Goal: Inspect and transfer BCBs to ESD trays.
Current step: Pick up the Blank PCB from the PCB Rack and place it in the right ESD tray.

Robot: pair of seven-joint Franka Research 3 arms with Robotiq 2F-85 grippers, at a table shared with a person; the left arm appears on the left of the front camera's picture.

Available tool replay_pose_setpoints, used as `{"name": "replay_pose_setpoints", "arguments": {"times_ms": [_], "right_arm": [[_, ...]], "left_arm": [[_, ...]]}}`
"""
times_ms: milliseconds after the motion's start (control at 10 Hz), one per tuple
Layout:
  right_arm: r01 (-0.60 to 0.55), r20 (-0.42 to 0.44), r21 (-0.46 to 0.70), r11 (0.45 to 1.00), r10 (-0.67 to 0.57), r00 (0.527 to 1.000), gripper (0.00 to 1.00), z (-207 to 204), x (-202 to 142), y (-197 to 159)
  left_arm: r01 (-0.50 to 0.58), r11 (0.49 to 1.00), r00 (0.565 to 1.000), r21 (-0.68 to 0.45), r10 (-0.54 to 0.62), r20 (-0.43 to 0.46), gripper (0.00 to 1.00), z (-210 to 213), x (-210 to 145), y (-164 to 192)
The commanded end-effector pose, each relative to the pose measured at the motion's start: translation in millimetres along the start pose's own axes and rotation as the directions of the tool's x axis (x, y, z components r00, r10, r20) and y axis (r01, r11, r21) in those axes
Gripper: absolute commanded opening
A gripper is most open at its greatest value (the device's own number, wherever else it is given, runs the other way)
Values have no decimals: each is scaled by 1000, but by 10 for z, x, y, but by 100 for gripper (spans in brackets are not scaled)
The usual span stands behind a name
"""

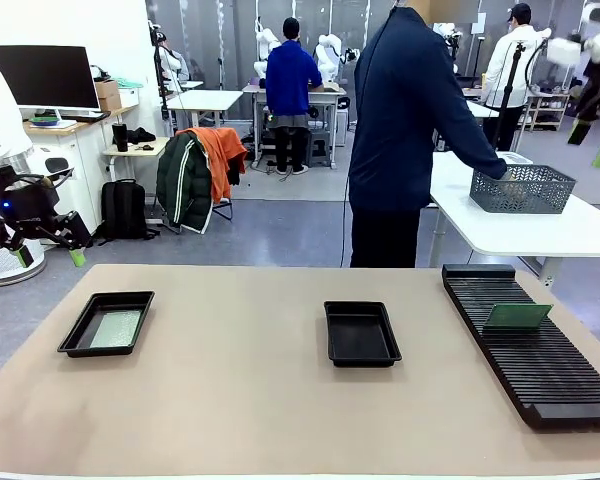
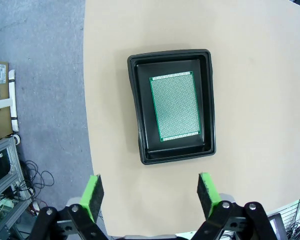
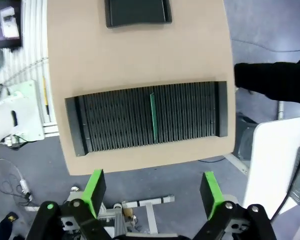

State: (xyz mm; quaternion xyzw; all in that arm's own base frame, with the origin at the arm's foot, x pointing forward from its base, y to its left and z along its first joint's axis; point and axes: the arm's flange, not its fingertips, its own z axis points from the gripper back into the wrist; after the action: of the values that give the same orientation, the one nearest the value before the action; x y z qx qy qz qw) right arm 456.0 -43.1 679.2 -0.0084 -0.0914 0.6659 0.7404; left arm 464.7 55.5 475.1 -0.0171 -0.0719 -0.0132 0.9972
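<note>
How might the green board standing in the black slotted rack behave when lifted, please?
The board looks thin and flat, so it is probably light and fairly stiff. It stands on edge in a slot of the rack, so it should lift straight out, but could tip if nudged sideways.

- Smooth, matt tan tabletop beneath the ribbed, matt black plastic rack.
- Left of the rack, near tray: black plastic, faint sheen.
- Farther left of the rack, far tray: same plastic, holding a finely dotted green board.
- Beyond the rack, grey mesh basket.

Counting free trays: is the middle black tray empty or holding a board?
Empty: the middle tray shows only bare black floor; the left tray holds a green board.
</note>
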Motion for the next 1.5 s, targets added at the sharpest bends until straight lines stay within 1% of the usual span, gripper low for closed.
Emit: {"name": "replay_pose_setpoints", "arguments": {"times_ms": [0,200,300,600,800,900,1100,1300,1400], "right_arm": [[-54,-45,-40,998,52,998,100,-433,-167,108],[-63,-64,-67,996,59,996,100,-801,-266,71],[-66,-76,-98,993,59,995,100,-1008,-350,2],[-99,-54,-69,993,95,994,100,-1557,-452,-157],[-110,-63,-71,991,106,992,100,-1893,-487,-211],[-109,-67,-80,991,104,992,100,-2012,-494,-198],[-100,-105,-100,990,90,990,100,-2267,-467,-141],[-84,-119,-132,988,68,991,100,-2486,-467,-88],[-82,-97,-124,989,70,993,100,-2598,-465,-59]], "left_arm": [[5,1000,1000,0,-5,7,100,-21,-17,0],[5,1000,1000,0,-5,7,100,-21,-17,0],[5,1000,1000,0,-5,7,100,-21,-17,0],[5,1000,1000,0,-5,7,100,-21,-17,0],[5,1000,1000,0,-5,7,100,-21,-17,0],[5,1000,1000,0,-5,7,100,-21,-17,0],[5,1000,1000,0,-5,7,100,-21,-17,0],[5,1000,1000,0,-5,7,100,-21,-17,0],[5,1000,1000,0,-5,7,100,-21,-17,0]]}}
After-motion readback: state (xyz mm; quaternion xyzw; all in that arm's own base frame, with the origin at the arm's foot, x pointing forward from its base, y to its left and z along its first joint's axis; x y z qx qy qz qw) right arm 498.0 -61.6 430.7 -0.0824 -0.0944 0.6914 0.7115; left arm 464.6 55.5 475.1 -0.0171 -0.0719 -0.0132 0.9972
